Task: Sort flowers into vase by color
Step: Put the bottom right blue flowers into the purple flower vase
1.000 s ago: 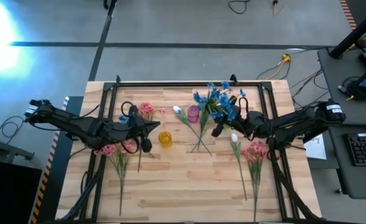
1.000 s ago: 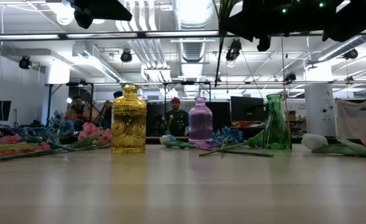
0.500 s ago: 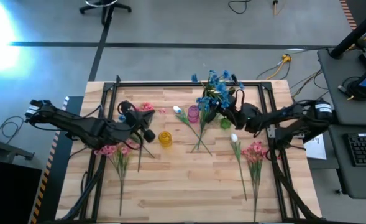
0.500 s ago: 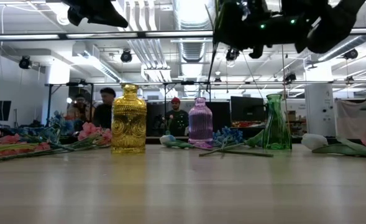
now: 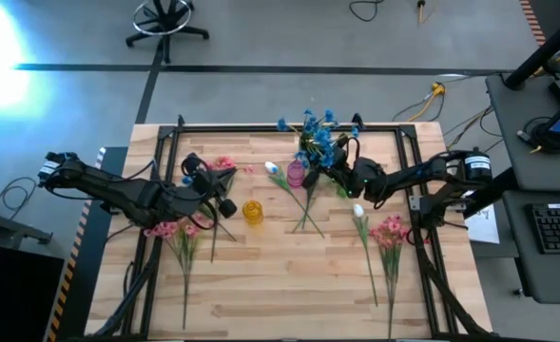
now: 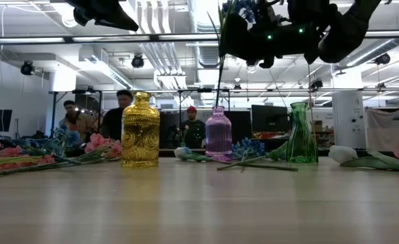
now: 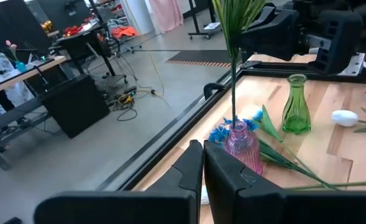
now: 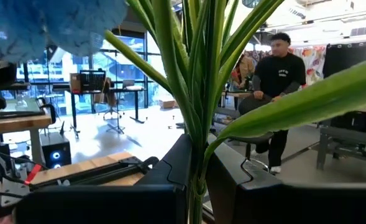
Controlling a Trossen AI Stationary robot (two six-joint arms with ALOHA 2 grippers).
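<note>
We see the right claw (image 5: 340, 177) raised above the worktop (image 5: 280, 285), its arm reaching in from the right edge, fingers clamped on the green stem of a blue flower spray (image 5: 316, 133) that stands upright just over the purple vase (image 5: 296, 174). The left claw (image 5: 224, 205) hangs closed and empty above the worktop's left half, near the yellow vase (image 5: 252, 211). Pink flowers (image 5: 388, 234) lie on the worktop to the right, and the green vase (image 6: 300, 133) stands beside the purple one.
</note>
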